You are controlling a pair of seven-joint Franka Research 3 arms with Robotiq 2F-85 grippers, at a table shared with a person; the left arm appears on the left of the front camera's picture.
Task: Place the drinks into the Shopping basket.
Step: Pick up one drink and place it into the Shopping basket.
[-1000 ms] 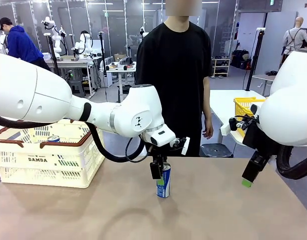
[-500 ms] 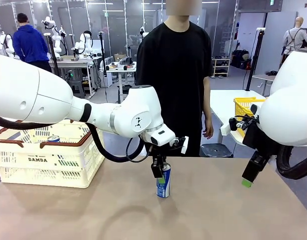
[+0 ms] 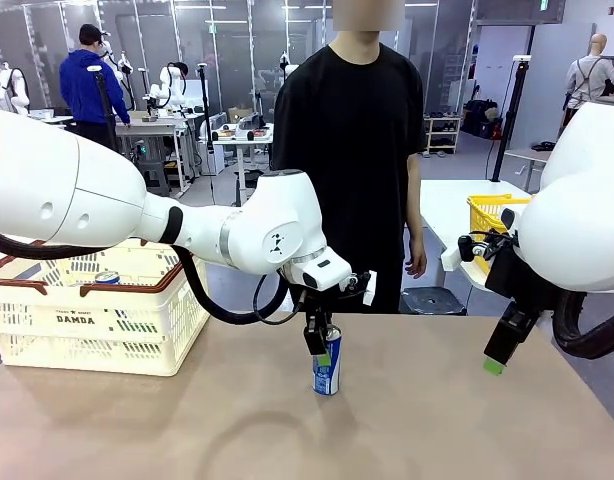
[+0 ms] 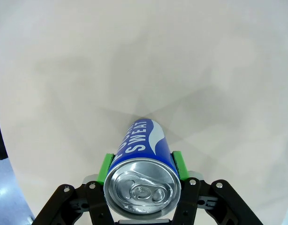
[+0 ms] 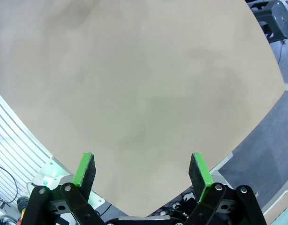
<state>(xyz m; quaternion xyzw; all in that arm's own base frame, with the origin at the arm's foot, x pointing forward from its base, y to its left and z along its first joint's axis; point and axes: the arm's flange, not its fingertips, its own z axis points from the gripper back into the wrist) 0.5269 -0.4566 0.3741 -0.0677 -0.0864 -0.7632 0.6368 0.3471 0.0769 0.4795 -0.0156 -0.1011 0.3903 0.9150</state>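
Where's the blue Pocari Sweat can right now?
In the front view, the blue Pocari Sweat can stands upright on the table near its middle, between the left end effector's green pads, right of the DAMDA basket.

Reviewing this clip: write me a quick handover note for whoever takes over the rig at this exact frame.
Left hand: shut on the blue Pocari Sweat can, which stands upright mid-table.
Right hand: open, holding nothing, above the table's right edge.
Shopping basket: at the table's left, with one can already showing inside.
Left to do: lift the blue can and set it in the basket.
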